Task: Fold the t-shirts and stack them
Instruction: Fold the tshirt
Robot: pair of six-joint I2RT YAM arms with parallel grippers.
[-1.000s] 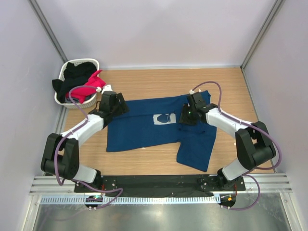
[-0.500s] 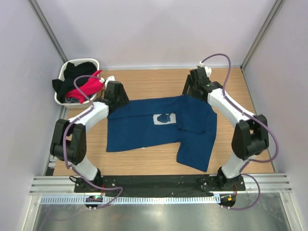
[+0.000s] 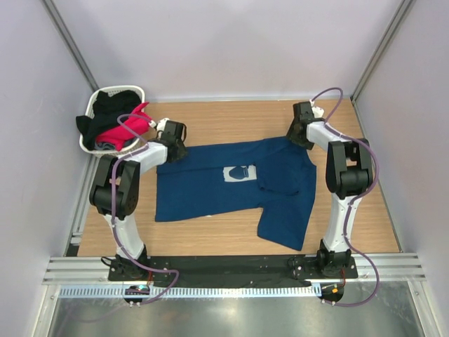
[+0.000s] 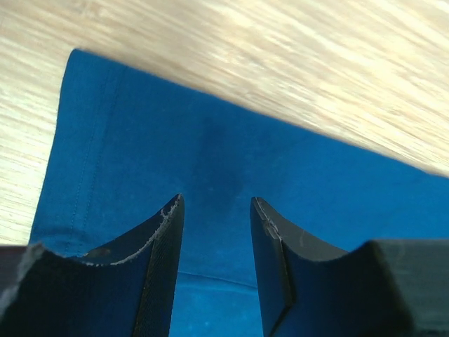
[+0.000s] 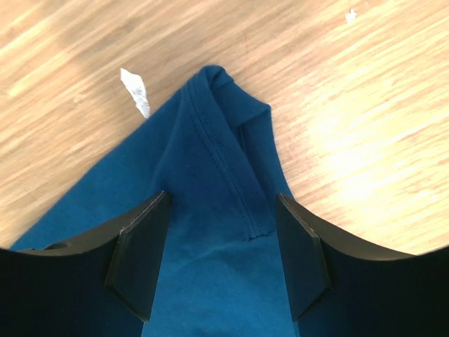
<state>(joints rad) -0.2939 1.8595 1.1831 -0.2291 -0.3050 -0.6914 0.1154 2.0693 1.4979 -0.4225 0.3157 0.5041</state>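
"Top external: where's the shirt?"
"Navy t-shirt (image 3: pixel 210 189) spread print-up, mid-frame on wood table (image 3: pixel 231 123). Left gripper (image 3: pixel 175 146) at its upper-left corner, right gripper (image 3: pixel 300 135) at upper-right. Pink tee (image 3: pixel 128 126) & black tee (image 3: pixel 106 105) in basket (image 3: pixel 90 111), upper left."
"Left wrist?"
"Jaws narrowly apart, nothing btwn, over blue hem."
"Right wrist?"
"Jaws wide, straddling bunched shirt corner; white scrap (image 5: pixel 135 90) upper left."
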